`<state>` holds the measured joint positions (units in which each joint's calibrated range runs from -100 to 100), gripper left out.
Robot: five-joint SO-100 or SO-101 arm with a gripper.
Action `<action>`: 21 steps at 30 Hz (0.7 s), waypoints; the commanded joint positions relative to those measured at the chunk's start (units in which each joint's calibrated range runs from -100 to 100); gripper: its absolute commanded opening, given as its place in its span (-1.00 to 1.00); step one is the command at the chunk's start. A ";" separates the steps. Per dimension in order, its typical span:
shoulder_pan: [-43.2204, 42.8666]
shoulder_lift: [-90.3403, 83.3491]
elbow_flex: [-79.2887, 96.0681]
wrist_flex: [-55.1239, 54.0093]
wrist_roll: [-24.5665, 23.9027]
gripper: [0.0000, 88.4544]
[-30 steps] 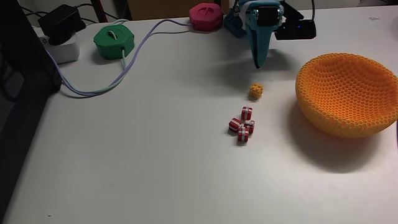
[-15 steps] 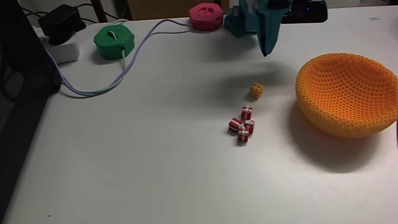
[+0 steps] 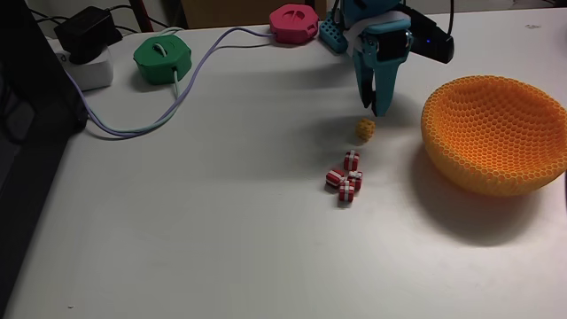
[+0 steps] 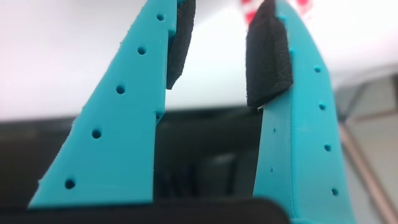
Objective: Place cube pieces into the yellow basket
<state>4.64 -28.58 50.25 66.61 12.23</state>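
**Fingers apart above the small yellow piece, cubes on the tabletop**

No readable labels or writing on anything in either view.

Fixed view: teal gripper [image 3: 379,108] hangs in the upper centre-right, pointing down, fingers apart with a narrow gap, nothing between them. Tips sit just above a small yellow cube-like piece [image 3: 365,129]; contact can't be judged. Cube pieces [image 3: 345,180], red with white bands, lie bunched mid-frame below that piece, on the white tabletop [image 3: 221,230]. They pack so close that the count is hard to confirm; looks like four. Yellow basket [image 3: 496,133] stands at the right edge, well apart from the cubes, its right side cut off by the frame. Its inside shows only partly.

Green round device [image 3: 163,59] upper left, pink one [image 3: 293,22] top centre. A pale cable [image 3: 190,84] runs from the green device. Dark panel along the left edge, unidentifiable.

Wrist view: teal fingers [image 4: 124,124] with black pads [image 4: 268,59], clearly separated. Blurred red-white cubes [image 4: 273,7] at the top edge behind the tips.
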 commanded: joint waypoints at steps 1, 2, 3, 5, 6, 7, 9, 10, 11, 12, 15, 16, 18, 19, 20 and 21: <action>1.42 4.34 -3.30 -3.01 0.78 -0.59; 1.51 5.28 -3.88 -3.36 0.83 -0.58; 1.51 6.23 -4.46 -3.62 0.88 -0.58; 1.42 8.31 -5.13 -4.67 1.22 -0.57; 1.51 9.45 -5.23 -5.36 1.47 -0.57; 1.88 10.68 -5.23 -6.23 1.71 -0.57; 2.72 13.90 -5.71 -7.53 2.05 -0.56; 3.00 15.42 -6.10 -7.88 2.20 -0.56; 3.09 16.55 -6.38 -8.14 2.34 -0.56; 3.28 17.40 -6.48 -8.49 2.54 -0.56; 3.93 20.43 -7.73 -9.36 2.88 -0.58; 4.03 21.29 -8.12 -9.70 3.03 -0.60; 4.12 22.42 -8.79 -10.05 3.27 -0.65; 4.12 22.71 -9.27 -10.05 3.37 -0.69; 4.21 22.90 -9.76 -9.70 3.47 -0.73; 4.30 22.90 -10.24 -9.36 3.52 -0.78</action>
<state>8.32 -6.05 41.97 56.96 15.46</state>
